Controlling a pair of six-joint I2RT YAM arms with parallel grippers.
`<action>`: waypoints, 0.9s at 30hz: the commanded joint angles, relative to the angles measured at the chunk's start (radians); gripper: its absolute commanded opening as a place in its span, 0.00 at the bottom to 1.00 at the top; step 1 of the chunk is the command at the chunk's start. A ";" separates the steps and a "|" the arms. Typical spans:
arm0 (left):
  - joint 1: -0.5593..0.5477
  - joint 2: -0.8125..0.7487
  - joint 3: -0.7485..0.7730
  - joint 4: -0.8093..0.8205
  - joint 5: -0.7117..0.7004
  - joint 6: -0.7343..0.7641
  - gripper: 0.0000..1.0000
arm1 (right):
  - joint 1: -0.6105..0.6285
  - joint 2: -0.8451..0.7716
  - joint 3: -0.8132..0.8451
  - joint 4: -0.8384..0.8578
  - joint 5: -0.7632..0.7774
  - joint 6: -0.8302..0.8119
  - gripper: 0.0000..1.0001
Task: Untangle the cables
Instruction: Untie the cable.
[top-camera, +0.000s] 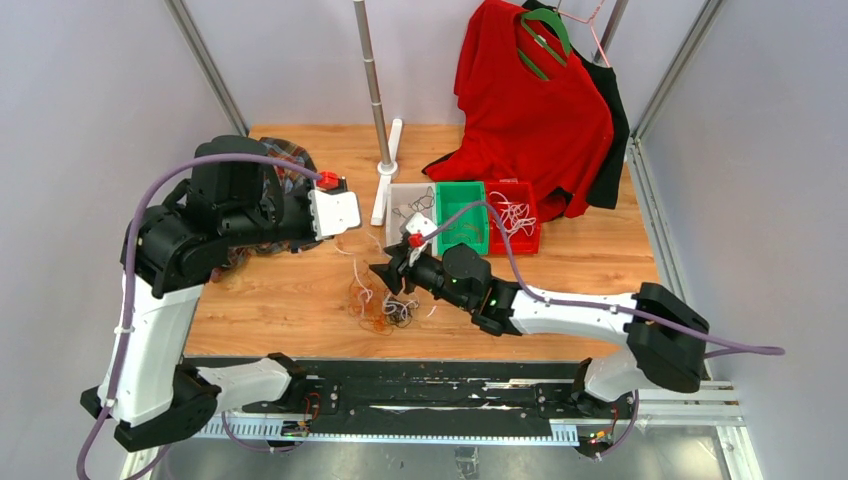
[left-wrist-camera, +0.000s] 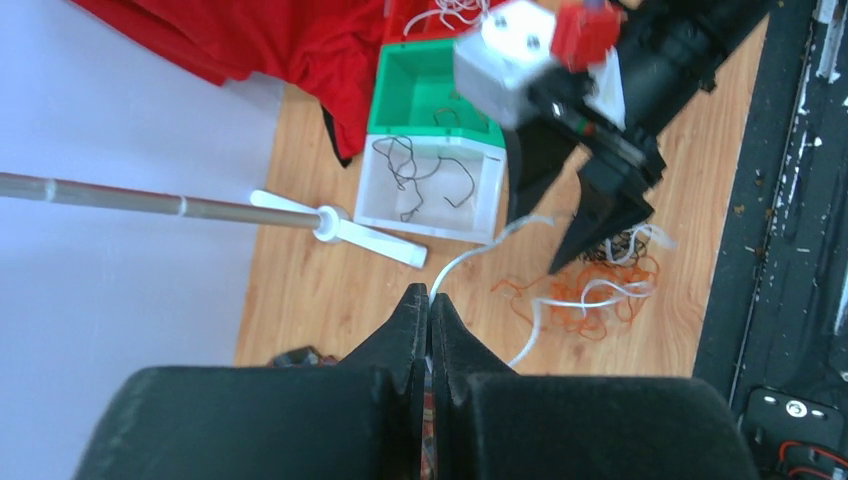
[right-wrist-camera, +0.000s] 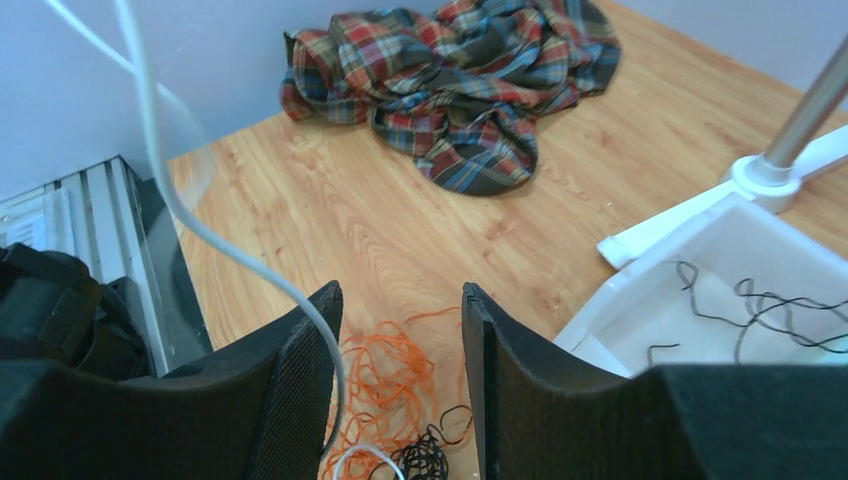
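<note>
Grained wooden table (top-camera: 600, 270), thin curly cables (top-camera: 378, 308) in orange, white and black heaped near its front, one smooth white cable (right-wrist-camera: 200, 225) pinched in the closed left gripper (left-wrist-camera: 430, 297), right gripper (right-wrist-camera: 400, 300) spread open above the heap.

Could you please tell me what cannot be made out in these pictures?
- Top view: tangled cables too small to tell which strand crosses which.
- Right wrist view: white cable runs off the top edge; upper end unseen.
- Left wrist view: red bin mostly cut off by the top edge.
</note>
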 joint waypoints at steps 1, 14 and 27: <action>-0.004 0.028 0.089 0.005 0.038 -0.001 0.00 | 0.039 0.063 0.054 0.062 0.005 0.016 0.48; -0.005 0.104 0.357 0.056 0.031 -0.028 0.00 | 0.050 0.163 -0.026 0.121 0.108 0.034 0.40; -0.005 -0.085 0.158 0.677 -0.102 -0.155 0.00 | 0.049 0.164 -0.112 0.123 0.154 0.037 0.41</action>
